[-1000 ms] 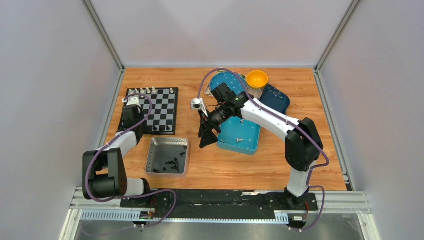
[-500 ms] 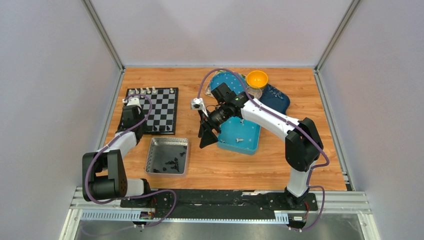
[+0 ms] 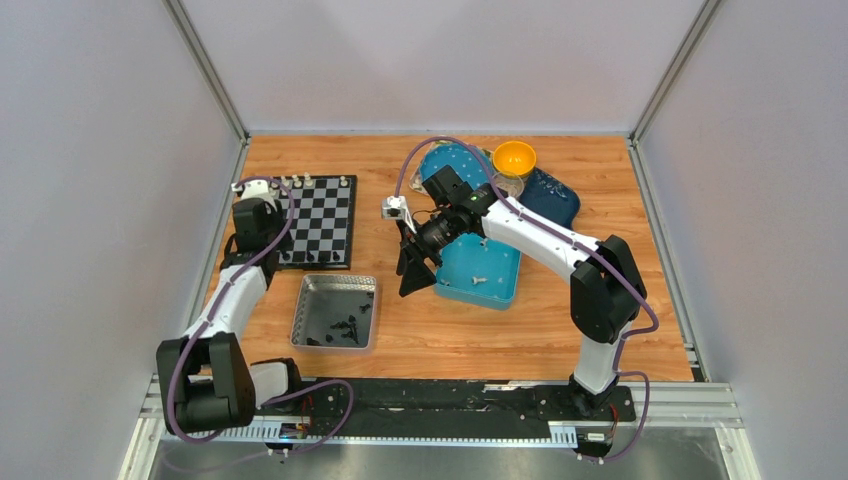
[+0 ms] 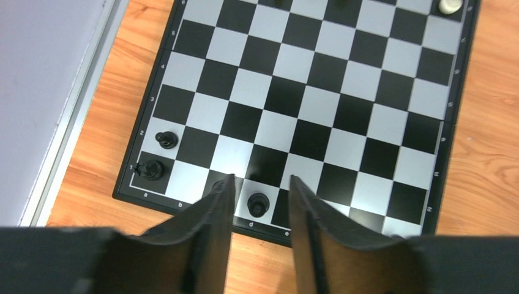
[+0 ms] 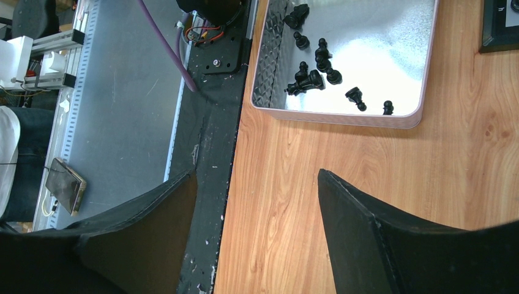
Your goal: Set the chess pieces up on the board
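Observation:
The board (image 4: 306,104) lies at the table's left, with a row of cream pieces (image 3: 300,182) along its far edge. On its near left corner stand a black rook (image 4: 152,169) and a black pawn (image 4: 165,139). Another black piece (image 4: 259,204) stands free on a white square of the near row. My left gripper (image 4: 260,180) hovers above that piece, open, touching nothing. One finger (image 4: 214,208) partly hides a further dark piece. My right gripper (image 3: 413,275) hangs open and empty over bare wood. Several black pieces (image 5: 312,73) lie in the metal tray (image 5: 343,116).
The metal tray (image 3: 300,310) sits just in front of the board. A blue square tray (image 3: 500,290) holding a small pale piece (image 3: 478,279) is right of centre. An orange bowl (image 3: 514,157) and dark blue dishes (image 3: 555,195) stand behind it. A wall runs close along the board's left.
My left gripper has opened and risen almost straight up from the board's near edge, leaving the black piece standing. The right arm has not moved.

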Tool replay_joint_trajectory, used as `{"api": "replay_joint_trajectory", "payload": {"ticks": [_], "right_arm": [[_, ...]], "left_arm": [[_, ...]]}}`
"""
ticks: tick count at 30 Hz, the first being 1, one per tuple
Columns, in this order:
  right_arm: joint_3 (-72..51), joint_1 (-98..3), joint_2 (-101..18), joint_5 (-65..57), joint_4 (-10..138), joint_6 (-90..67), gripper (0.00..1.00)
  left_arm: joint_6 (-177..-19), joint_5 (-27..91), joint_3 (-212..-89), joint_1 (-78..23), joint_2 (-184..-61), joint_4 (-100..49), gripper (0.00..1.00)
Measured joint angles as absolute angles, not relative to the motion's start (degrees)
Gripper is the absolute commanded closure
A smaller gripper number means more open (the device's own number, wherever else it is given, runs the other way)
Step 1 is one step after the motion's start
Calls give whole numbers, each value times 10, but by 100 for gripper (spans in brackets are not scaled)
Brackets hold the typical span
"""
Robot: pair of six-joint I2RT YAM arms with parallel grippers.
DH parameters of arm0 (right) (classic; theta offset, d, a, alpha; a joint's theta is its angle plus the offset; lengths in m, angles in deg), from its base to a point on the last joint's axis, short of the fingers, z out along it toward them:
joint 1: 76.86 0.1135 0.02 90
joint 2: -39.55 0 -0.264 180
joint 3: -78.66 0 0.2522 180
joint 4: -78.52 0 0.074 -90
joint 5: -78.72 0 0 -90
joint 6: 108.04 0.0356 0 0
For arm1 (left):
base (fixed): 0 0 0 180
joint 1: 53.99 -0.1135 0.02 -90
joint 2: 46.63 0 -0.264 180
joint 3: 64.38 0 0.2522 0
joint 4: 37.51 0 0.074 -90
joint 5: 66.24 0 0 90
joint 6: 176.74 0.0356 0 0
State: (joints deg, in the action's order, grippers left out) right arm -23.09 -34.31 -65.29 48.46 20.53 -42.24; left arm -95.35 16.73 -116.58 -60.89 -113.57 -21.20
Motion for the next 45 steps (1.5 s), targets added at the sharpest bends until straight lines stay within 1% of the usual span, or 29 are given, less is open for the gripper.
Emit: {"api": "replay_joint_trajectory", "payload": {"ticks": [1,2,4,5,10,18,19,25,28,30,32,33,35,37,39,40,43,45], "right_arm": [[-231,-343,-653,485,205,-424,25],[-231,-343,-653,485,204,-427,25],[-231,-343,-653,484,201,-433,25],[-231,-343,-653,484,199,-435,25],[-231,-343,-652,484,192,-449,24],[-234,-343,-646,477,179,-455,24],[-234,-343,-645,475,177,-455,23],[-234,-343,-634,467,167,-469,23],[-234,-343,-630,465,165,-472,23],[-234,-343,-629,463,165,-474,23],[-234,-343,-629,461,164,-475,23],[-234,-343,-629,460,163,-475,23],[-234,-343,-629,458,161,-477,23],[-234,-343,-629,458,161,-477,23],[-234,-343,-629,458,160,-479,23],[-234,-343,-629,458,160,-479,23],[-234,-343,-629,458,159,-479,23],[-234,-343,-629,458,159,-479,23]], "left_arm": [[-955,170,-1168,-609,-1124,-203,31],[-955,172,-1170,-609,-1112,-193,22],[-955,176,-1173,-609,-1084,-173,12],[-958,178,-1175,-609,-1070,-161,11],[-975,216,-1192,-609,-1006,-92,11],[-1050,331,-1217,-609,-939,38,17],[-1063,347,-1218,-610,-932,55,19],[-1121,412,-1218,-597,-918,155,23],[-1137,402,-1219,-556,-919,201,25],[-1150,371,-1228,-498,-927,236,26],[-1163,342,-1237,-441,-941,262,33],[-1170,325,-1240,-414,-950,273,35],[-1184,298,-1240,-376,-968,292,40],[-1198,271,-1240,-344,-984,306,47],[-1213,247,-1237,-315,-996,311,47],[-1219,238,-1234,-301,-1001,310,51],[-1238,221,-1213,-271,-1018,301,52],[-1247,214,-1196,-259,-1032,295,55]]}}
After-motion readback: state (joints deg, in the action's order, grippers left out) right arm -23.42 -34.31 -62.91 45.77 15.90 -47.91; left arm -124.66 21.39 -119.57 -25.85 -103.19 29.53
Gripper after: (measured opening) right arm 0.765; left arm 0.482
